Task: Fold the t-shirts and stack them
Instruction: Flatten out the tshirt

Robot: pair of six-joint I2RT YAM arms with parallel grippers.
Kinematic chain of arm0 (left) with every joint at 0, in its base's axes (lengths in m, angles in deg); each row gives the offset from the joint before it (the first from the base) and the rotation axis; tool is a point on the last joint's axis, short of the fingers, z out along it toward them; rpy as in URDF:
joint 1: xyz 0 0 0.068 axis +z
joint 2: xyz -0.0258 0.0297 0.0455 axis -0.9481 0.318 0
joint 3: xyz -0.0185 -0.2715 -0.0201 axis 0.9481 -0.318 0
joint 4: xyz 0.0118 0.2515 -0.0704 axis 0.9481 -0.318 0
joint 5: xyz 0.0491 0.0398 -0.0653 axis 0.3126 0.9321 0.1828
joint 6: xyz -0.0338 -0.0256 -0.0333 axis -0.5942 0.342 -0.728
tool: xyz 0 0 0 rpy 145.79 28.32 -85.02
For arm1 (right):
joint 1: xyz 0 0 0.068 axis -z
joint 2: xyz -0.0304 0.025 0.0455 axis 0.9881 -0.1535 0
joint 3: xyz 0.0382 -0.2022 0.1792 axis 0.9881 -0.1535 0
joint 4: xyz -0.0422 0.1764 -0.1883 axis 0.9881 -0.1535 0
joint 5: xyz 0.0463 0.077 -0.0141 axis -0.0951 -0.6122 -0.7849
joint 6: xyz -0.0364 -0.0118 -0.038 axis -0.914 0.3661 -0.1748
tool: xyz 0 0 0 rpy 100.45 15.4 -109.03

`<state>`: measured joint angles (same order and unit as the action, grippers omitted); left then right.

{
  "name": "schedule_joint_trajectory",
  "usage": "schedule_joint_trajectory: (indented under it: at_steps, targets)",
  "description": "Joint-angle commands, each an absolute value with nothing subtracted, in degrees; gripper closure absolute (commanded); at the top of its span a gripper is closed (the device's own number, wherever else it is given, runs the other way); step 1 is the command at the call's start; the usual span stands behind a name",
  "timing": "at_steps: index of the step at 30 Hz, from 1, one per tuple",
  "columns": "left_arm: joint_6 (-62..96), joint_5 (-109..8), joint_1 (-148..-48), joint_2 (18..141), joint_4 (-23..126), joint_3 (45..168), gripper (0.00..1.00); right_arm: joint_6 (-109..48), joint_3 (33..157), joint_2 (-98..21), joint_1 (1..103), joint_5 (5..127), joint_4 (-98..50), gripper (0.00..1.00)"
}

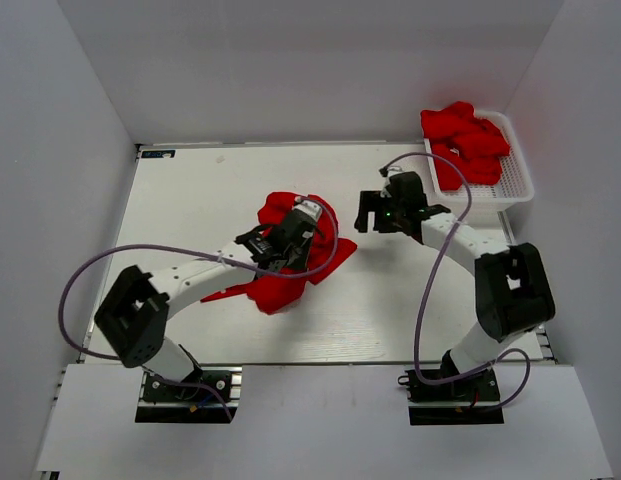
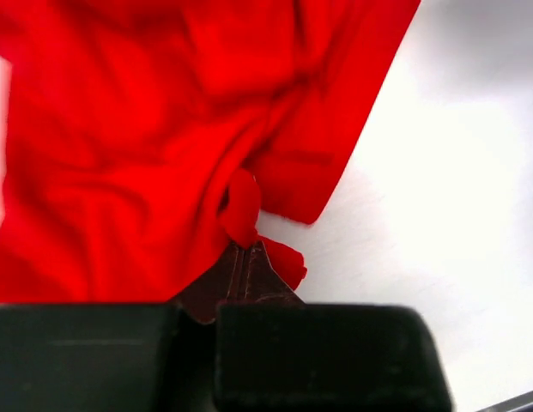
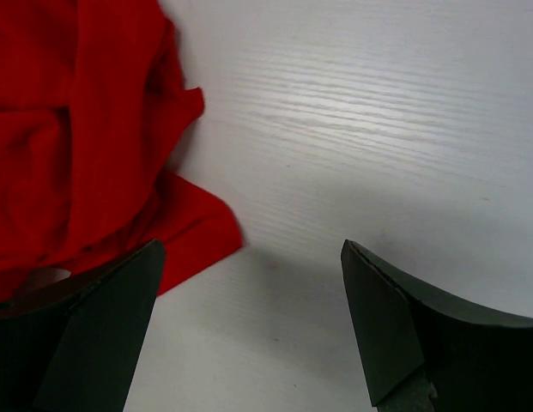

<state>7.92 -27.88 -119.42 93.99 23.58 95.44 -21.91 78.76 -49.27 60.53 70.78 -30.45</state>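
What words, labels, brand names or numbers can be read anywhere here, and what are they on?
No text can be read in any view.
Small dark sticker at the far left corner of the white table: too small to read.
Crumpled plain red cloth t-shirt and white plastic mesh basket: no print or label shows.

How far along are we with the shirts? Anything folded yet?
Done: nothing folded or stacked shows. In hand: the left gripper is shut on a fold of the crumpled t-shirt on the table; the right gripper is open over bare table beside it. Left: spread and fold this one, then the red shirts heaped in the basket.
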Motion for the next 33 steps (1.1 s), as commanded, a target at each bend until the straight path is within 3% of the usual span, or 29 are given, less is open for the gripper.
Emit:
schedule_joint_trajectory:
  at_steps: [1, 9, 17, 23, 26, 29, 30, 31, 33]
  targets:
    - [8.0, -21.0, -119.1, 88.3, 25.9, 95.9, 1.00, -24.7, 82.0, -52.9, 57.1, 68.5, -30.7, 0.11]
    - [3.8, -3.9, -118.6, 85.4, 18.6, 99.4, 1.00, -26.7, 82.1, -56.9, 52.6, 70.3, -31.8, 0.11]
    - [3.3, 1.0, -118.6, 81.5, 18.0, 99.4, 1.00, -26.8, 84.6, -62.1, 49.4, 78.3, -31.4, 0.12]
    - [2.1, 2.2, -118.0, 80.2, 18.6, 98.3, 1.00, -23.6, 82.8, -64.5, 46.5, 85.4, -25.2, 0.21]
    - [0.7, 3.0, -118.0, 80.7, 17.9, 98.3, 1.00, -23.2, 82.9, -66.1, 45.6, 87.6, -24.9, 0.35]
    - [-1.1, 5.7, -118.0, 81.3, 15.1, 99.5, 1.00, -21.8, 82.1, -65.7, 45.0, 90.0, -24.5, 0.75]
    - [-1.1, 5.7, -117.5, 81.3, 15.1, 99.5, 1.00, -20.5, 81.4, -65.5, 45.1, 90.5, -24.5, 0.93]
    - [-1.6, 6.2, -117.5, 81.3, 15.1, 99.5, 1.00, -20.0, 80.7, -65.2, 45.2, 90.7, -24.5, 1.00]
    - [-1.7, 6.7, -117.5, 81.3, 15.8, 99.5, 1.00, -18.1, 79.8, -63.2, 45.7, 92.3, -24.5, 1.00]
